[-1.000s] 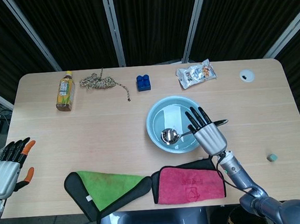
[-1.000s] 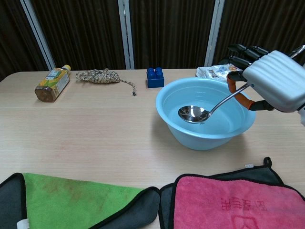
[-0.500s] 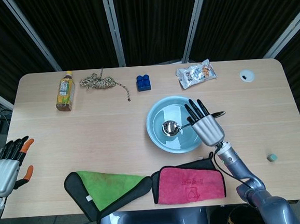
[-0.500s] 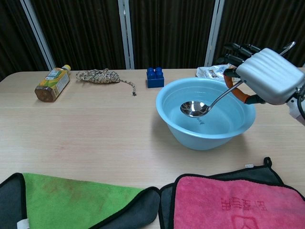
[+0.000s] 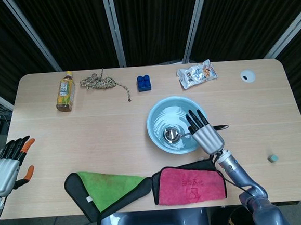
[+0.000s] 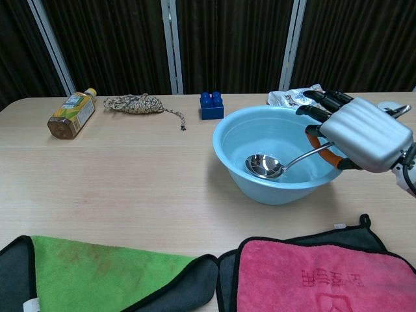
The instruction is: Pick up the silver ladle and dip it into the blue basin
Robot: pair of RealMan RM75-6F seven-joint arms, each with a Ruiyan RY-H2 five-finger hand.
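Chest view shows the right robot hand (image 6: 364, 133) gripping the silver ladle (image 6: 265, 166), its bowl already lowered inside the blue basin (image 6: 260, 185) near the tabletop's middle; the dip looks nearly done.

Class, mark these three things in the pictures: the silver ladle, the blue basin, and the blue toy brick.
Silver metal ladle (image 6: 262, 166): chest view, on its round bowl.
Round blue plastic basin (image 6: 242, 174): chest view, on its outer front wall.
Blue toy brick (image 5: 144, 83): head view, on its top.
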